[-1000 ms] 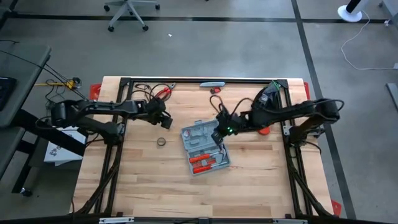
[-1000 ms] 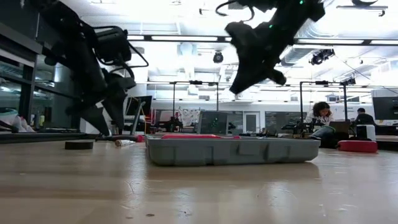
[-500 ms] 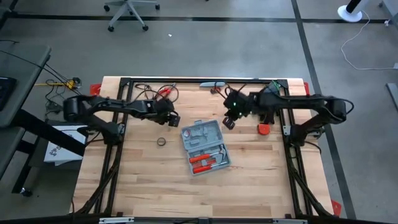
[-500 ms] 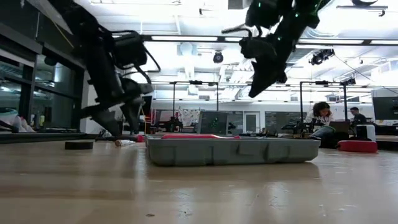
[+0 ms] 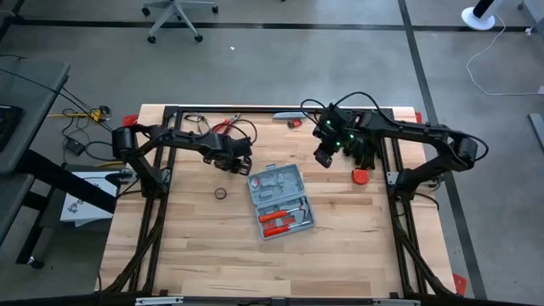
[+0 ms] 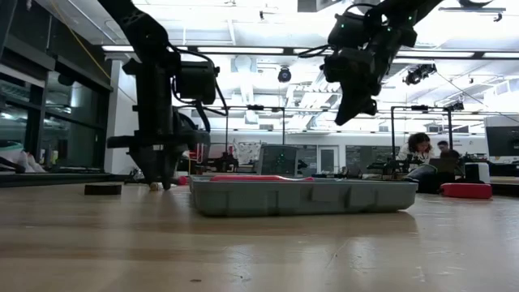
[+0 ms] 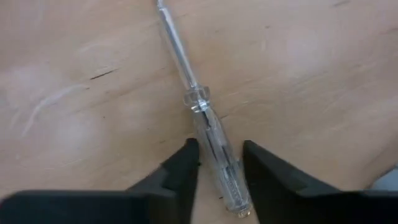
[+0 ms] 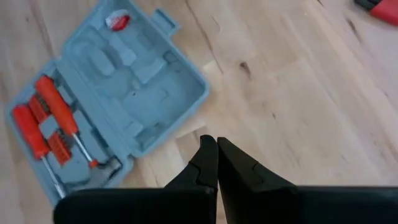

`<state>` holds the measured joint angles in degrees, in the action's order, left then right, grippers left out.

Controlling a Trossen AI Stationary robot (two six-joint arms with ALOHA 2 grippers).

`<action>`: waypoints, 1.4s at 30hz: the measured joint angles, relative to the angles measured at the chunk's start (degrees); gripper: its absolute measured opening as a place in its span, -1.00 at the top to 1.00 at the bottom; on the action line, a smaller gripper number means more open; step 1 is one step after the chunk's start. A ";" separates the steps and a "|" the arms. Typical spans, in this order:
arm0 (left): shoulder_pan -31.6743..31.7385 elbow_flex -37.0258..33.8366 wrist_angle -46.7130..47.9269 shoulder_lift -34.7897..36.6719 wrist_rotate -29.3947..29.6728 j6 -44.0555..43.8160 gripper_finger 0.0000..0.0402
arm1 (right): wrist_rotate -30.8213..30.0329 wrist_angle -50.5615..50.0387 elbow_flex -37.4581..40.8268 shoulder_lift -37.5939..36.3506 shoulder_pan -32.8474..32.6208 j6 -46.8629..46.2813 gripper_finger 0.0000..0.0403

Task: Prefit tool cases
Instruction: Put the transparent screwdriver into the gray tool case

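left end effector [image 7: 219, 163] moved over clear-handled screwdriver [image 7: 208, 134], fingers straddling

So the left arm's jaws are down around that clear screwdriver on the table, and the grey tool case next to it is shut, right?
Not quite. The tool case lies open, red tools in its slots, as the high view shows. The left gripper does straddle the clear screwdriver.

The left arm is stretched in from the left side, and its left gripper [image 7: 217, 163] is dropped right down near the bench surface, jaws parted a bit with a narrow gap left between them. The right arm is reached in from the right and held up high, the right gripper [image 8: 216, 163] pointed downward, jaws pressed fully together with nothing gripped.
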<state>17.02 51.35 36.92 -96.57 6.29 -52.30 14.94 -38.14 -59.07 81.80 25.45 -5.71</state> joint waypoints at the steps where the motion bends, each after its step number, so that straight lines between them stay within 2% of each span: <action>1: 0.00 0.00 0.33 0.04 0.05 1.87 0.63 | -0.87 0.12 0.00 -0.27 -0.41 -1.54 1.00; 4: -0.07 0.06 0.83 0.18 0.26 9.15 0.90 | -6.36 1.04 0.00 -2.21 -2.48 -6.85 1.00; 10: -0.49 -0.20 1.87 2.09 -2.50 21.61 0.93 | -19.88 2.56 0.00 -8.06 -10.17 -15.87 1.00; 13: -1.86 0.35 1.23 6.00 -4.62 23.01 0.99 | -24.20 0.74 0.00 -9.32 -14.11 -19.48 1.00; 17: -5.32 2.28 -1.25 10.30 -5.73 23.98 0.98 | -28.35 -0.73 0.00 -8.71 -19.28 -24.07 1.00; 21: -9.11 4.97 -3.43 11.15 -7.79 24.07 0.98 | -32.61 -1.36 0.00 -7.27 -23.17 -27.12 1.00; 25: -12.12 5.40 -1.64 10.60 -3.65 26.26 0.99 | -35.26 -2.93 0.00 -5.88 -25.43 -29.31 1.00; 29: -11.76 5.40 3.20 10.22 1.59 34.37 1.00 | -36.67 -5.06 0.00 -5.59 -27.49 -31.99 1.00; 35: -8.41 5.40 3.21 10.27 1.01 45.58 0.85 | -39.23 -8.57 0.00 -5.68 -31.59 -38.05 1.00; 39: -6.10 5.13 1.75 10.26 -3.06 51.16 0.63 | -41.84 -10.60 0.00 -5.68 -34.51 -41.80 1.00; 42: -4.48 3.32 -0.41 10.18 -8.26 54.05 0.44 | -43.54 -11.74 0.00 -5.68 -36.23 -44.42 1.00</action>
<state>12.53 54.67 36.50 -86.39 -1.97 1.75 -28.60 -49.88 -59.07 76.12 -10.78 -50.14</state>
